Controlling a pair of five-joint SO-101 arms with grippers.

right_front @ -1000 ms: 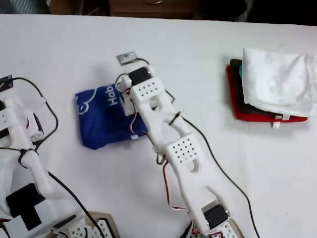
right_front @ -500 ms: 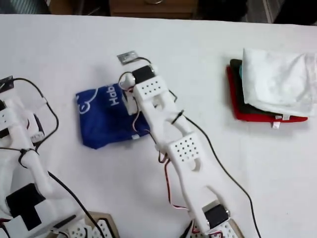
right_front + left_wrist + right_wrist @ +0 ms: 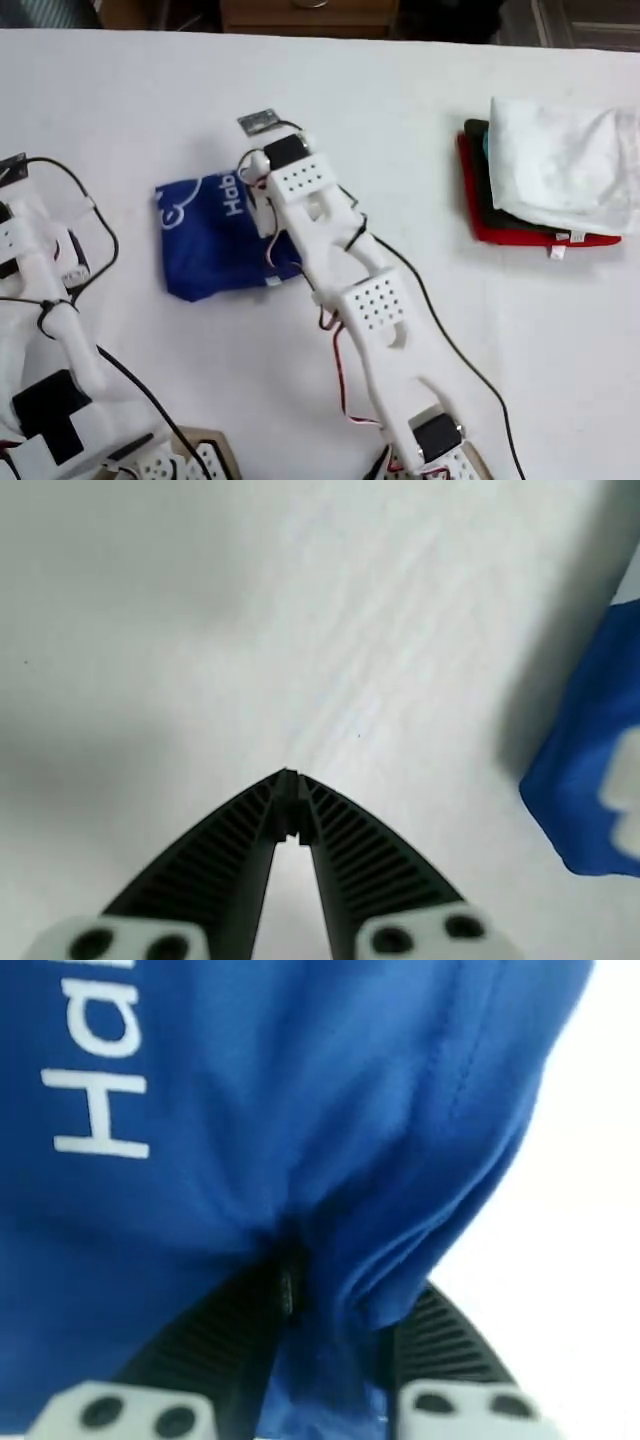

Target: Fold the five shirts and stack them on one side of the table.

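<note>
Blue shirt [image 3: 300, 1110] sits pinched inside the right claw [image 3: 345, 1290].

A white table [image 3: 120, 90] is spread beneath the jaws and is evenly lit, with soft shadows cast on it. Past its far edge, well beyond the jaws, a brown wooden piece of furniture [image 3: 310, 15] is seen against darkness.

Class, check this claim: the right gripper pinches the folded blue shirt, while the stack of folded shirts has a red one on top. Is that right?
No. A white shirt tops the stack; the red shirt lies at its bottom, as the high view shows. The right gripper does pinch the blue shirt.
</note>
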